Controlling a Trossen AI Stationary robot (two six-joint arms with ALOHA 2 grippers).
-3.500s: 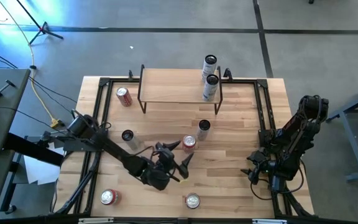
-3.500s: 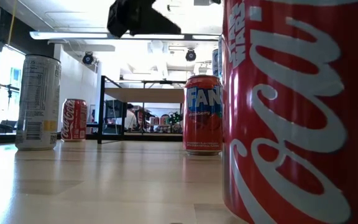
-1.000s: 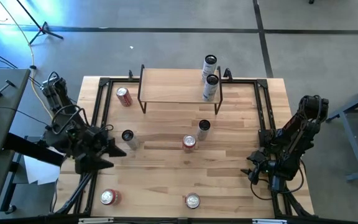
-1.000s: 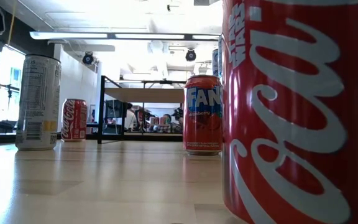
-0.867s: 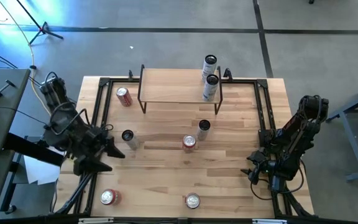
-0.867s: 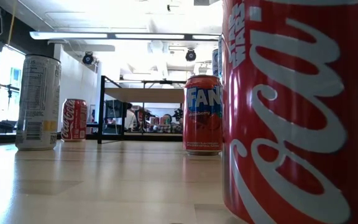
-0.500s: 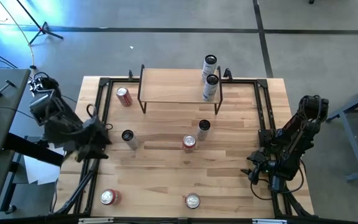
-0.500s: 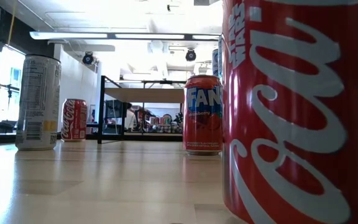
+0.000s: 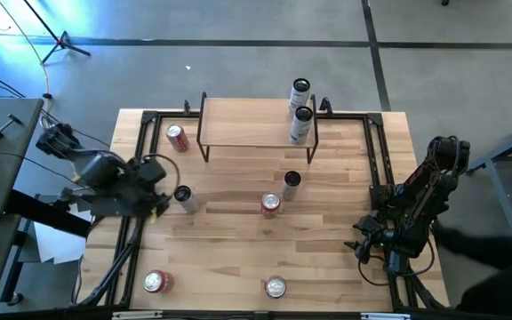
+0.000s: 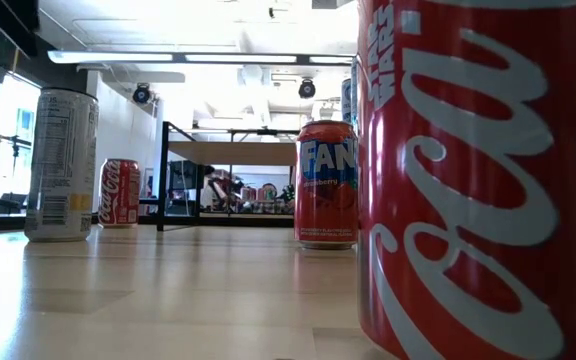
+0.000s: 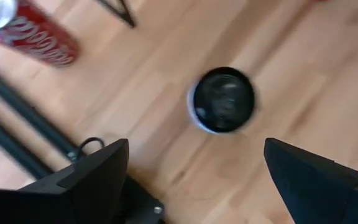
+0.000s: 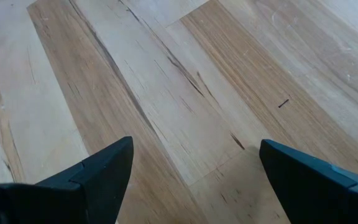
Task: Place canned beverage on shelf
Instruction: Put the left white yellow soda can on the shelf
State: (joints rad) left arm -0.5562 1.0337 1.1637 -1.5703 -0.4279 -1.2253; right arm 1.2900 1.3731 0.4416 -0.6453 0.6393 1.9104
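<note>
My left gripper is open at the table's left side, pointing down just left of a dark-topped can. In the left wrist view the gripper has this can standing upright ahead of its fingers, untouched. The shelf stands at the far middle on thin black legs; a tall can stands on its right end, and another tall can shows at its far right corner. My right gripper waits open at the right side over bare wood.
A red can stands left of the shelf. A silver can and a red can stand mid-table. Two more cans stand near the front edge. A dark blurred shape shows off the table's right.
My left arm has drawn back toward the table's left edge and swung about there. Its gripper, which lay level pointing right, has tipped down and come in beside the dark-topped can. The cans have not moved. A dark shape has come into the high view's lower right.
</note>
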